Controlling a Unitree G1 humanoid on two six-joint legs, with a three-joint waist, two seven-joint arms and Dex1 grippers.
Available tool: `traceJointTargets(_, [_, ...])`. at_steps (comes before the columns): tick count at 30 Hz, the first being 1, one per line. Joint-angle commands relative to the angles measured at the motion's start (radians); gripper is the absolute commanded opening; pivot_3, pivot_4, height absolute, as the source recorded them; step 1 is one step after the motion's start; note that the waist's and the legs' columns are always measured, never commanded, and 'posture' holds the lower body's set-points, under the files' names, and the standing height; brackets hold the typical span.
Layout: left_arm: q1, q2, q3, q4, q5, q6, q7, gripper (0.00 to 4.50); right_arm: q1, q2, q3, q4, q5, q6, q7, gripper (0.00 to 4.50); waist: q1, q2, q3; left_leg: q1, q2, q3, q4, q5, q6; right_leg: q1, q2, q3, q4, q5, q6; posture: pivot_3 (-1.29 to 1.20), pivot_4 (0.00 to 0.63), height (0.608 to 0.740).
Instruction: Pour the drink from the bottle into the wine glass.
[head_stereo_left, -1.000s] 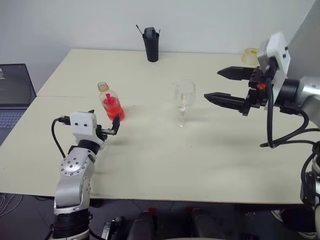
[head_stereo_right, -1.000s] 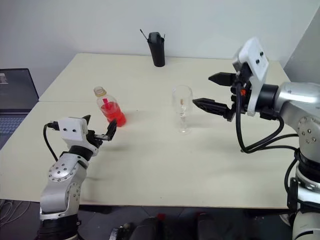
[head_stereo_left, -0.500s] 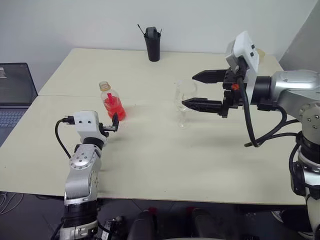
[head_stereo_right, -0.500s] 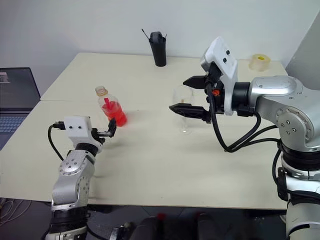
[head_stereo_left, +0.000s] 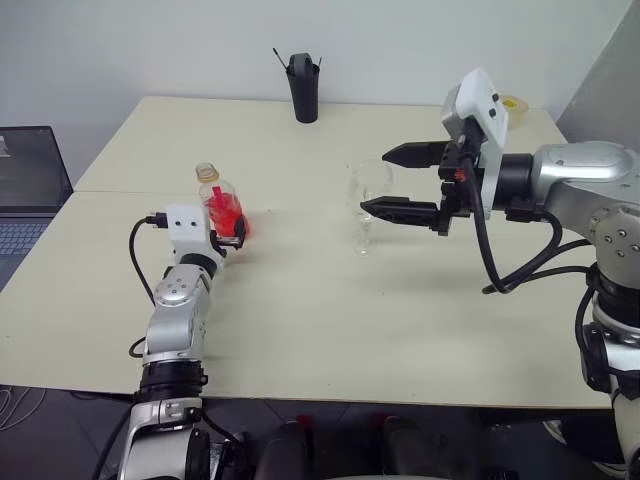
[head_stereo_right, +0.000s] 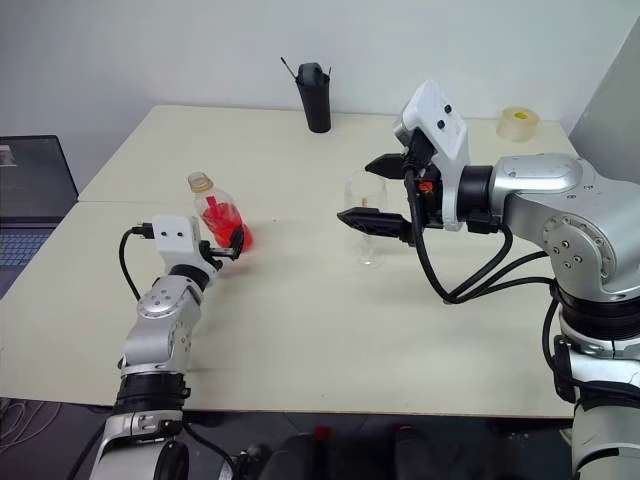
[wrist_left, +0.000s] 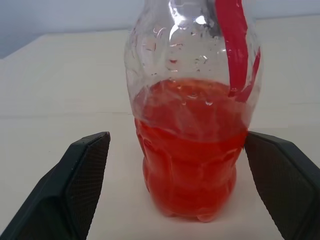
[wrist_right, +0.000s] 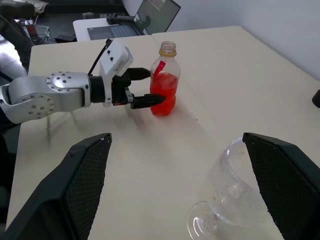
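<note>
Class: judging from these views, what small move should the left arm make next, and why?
Probably close the left end effector on the bottle: its open fingers already flank the red-filled body with a gap only on the left, and the wine glass stands empty.

wall: plain white | table: cream, seamed | laptop: open at left edge

text: none legible | labels: bottle band unreadable
</note>
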Motion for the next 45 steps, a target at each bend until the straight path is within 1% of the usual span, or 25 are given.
traceJointTargets(1, [-0.047,0.014,-0.016,0.036,0.014,-0.045,-0.020,4.50,-0.031,-0.001,-0.008,-0.028,0.001,-0.018,-0.010,4.48,0.000,0.000,0.000,0.000,0.000,0.000,0.000,0.000,0.000,0.000,0.000,0.000,0.000,0.000,0.000,0.00,0.150,0.740])
traceJointTargets(10, [-0.157,0.022,-0.041,0.242,0.039,-0.167,-0.062,4.50,-0.032,0.002,0.017,-0.030,-0.022,-0.034,-0.019,4.48,-0.001,0.000,0.000,0.000,0.000,0.000,0.000,0.000,0.000,0.000,0.000,0.000,0.000,0.000,0.000,0.00,0.150,0.740])
traceJointTargets(13, [-0.169,0.021,-0.039,0.270,0.033,-0.205,-0.077,3.91,-0.031,0.001,0.020,-0.033,-0.022,-0.034,-0.025,4.50,-0.001,0.000,0.000,0.000,0.000,0.000,0.000,0.000,0.000,0.000,0.000,0.000,0.000,0.000,0.000,0.00,0.150,0.740])
traceJointTargets(15, [-0.174,0.020,-0.041,0.281,0.034,-0.218,-0.083,3.25,-0.029,-0.001,0.020,-0.035,-0.021,-0.033,-0.028,4.50,0.000,0.000,0.000,0.000,0.000,0.000,0.000,0.000,0.000,0.000,0.000,0.000,0.000,0.000,0.000,0.00,0.150,0.740])
traceJointTargets(18, [-0.177,0.021,-0.044,0.291,0.037,-0.225,-0.091,2.51,-0.028,-0.004,0.020,-0.038,-0.021,-0.033,-0.033,4.50,0.000,0.000,0.000,0.000,0.000,0.000,0.000,0.000,0.000,0.000,0.000,0.000,0.000,0.000,0.000,0.00,0.150,0.740])
traceJointTargets(20, [-0.179,0.026,-0.045,0.293,0.036,-0.235,-0.101,2.17,-0.027,-0.005,0.019,-0.038,-0.022,-0.033,-0.036,4.50,0.000,0.000,0.000,0.000,0.000,0.000,0.000,0.000,0.000,0.000,0.000,0.000,0.000,0.000,0.000,0.00,0.150,0.740])
traceJointTargets(22, [-0.183,0.033,-0.043,0.292,0.033,-0.235,-0.115,1.93,-0.025,-0.010,0.015,-0.037,-0.023,-0.034,-0.036,4.50,0.000,0.000,0.000,0.000,0.000,0.000,0.000,0.000,0.000,0.000,0.000,0.000,0.000,0.000,0.000,0.00,0.150,0.740])
traceJointTargets(28, [-0.277,0.074,-0.053,0.278,0.011,-0.188,-0.215,1.68,0.016,-0.067,-0.019,-0.032,-0.022,-0.052,-0.013,4.50,0.000,-0.003,0.002,-0.001,-0.001,-0.001,0.000,0.000,0.000,-0.001,0.002,-0.002,0.000,0.000,0.000,0.00,0.150,0.740])
traceJointTargets(32, [-0.370,0.105,-0.085,0.272,0.004,-0.173,-0.323,1.46,0.072,-0.086,-0.083,-0.031,0.010,-0.061,-0.006,4.50,0.002,-0.005,0.003,-0.003,-0.001,-0.002,0.001,0.000,0.000,-0.001,0.003,-0.003,-0.001,0.000,0.000,0.00,0.150,0.740])
traceJointTargets(36, [-0.373,0.123,-0.171,0.192,0.021,-0.217,-0.468,1.42,0.165,-0.101,-0.122,-0.049,0.006,-0.117,0.013,4.50,0.001,-0.004,0.003,-0.004,-0.001,-0.002,0.000,0.000,-0.001,-0.001,0.003,-0.003,-0.002,0.000,0.000,0.00,0.150,0.740])
traceJointTargets(40, [-0.382,0.150,-0.208,0.145,0.057,-0.266,-0.504,1.42,0.228,-0.113,-0.131,-0.053,-0.015,-0.148,-0.002,4.50,-0.002,-0.004,0.003,-0.003,-0.001,-0.002,0.001,0.000,-0.001,-0.001,0.003,-0.002,0.000,0.000,0.000,0.00,0.150,0.740])
traceJointTargets(45, [-0.430,0.155,-0.232,0.129,0.086,-0.281,-0.499,1.40,0.296,-0.110,-0.152,-0.074,-0.009,-0.163,-0.026,4.50,-0.005,-0.004,0.003,-0.002,0.000,-0.001,0.000,0.000,0.000,-0.002,0.005,-0.001,0.000,0.000,0.000,0.00,0.150,0.740])
